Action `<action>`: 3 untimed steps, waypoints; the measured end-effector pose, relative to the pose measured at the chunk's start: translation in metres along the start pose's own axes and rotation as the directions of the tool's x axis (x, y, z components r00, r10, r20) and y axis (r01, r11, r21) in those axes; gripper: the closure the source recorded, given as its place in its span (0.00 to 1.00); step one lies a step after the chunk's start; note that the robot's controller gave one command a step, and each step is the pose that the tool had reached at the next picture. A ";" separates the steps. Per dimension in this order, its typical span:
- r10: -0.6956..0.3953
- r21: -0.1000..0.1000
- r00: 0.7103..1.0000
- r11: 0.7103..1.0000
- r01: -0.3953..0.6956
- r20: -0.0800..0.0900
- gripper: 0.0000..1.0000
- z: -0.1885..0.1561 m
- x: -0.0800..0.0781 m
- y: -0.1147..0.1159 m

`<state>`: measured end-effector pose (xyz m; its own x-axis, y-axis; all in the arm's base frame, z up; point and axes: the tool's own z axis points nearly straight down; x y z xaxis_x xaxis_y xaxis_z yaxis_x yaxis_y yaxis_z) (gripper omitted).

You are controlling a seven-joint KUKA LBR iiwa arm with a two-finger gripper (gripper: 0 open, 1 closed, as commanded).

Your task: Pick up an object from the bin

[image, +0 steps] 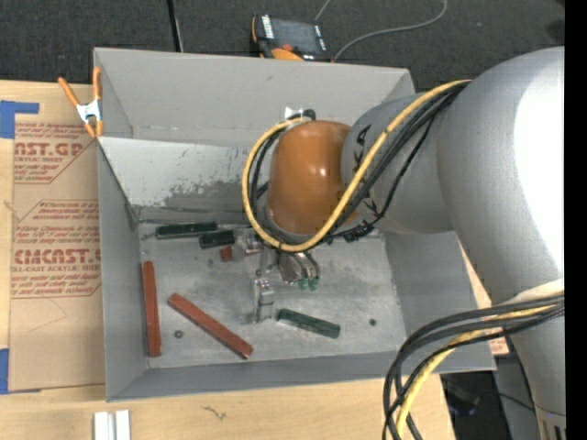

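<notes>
My gripper (265, 293) hangs below the arm's orange cover, low over the middle of the bin floor. Just to its right and a little nearer the front wall lies a short dark green bar (309, 323), apart from the gripper. To its left a long red-brown bar (209, 325) lies slanted on the floor. A small reddish piece (227, 255) sits up and to the left of the gripper.
Another red-brown bar (149, 308) lies along the left wall. Two dark green bars (186, 231) (216, 239) lie near the back of the floor. The arm and its cables cover the bin's right side.
</notes>
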<state>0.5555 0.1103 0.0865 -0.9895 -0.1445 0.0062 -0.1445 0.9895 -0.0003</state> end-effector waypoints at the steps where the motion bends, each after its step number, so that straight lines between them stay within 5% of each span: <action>1: -0.454 0.001 0.891 0.891 0.454 0.012 0.00 -0.075 0.039 0.090; 2: -0.291 0.002 0.957 0.957 0.291 0.020 0.00 0.016 0.057 0.099; 3: -0.292 -0.001 0.956 0.956 0.292 0.017 1.00 0.015 0.058 0.100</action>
<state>0.4835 0.2010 0.0721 -0.9042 -0.4270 -0.0109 -0.4270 0.9042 0.0023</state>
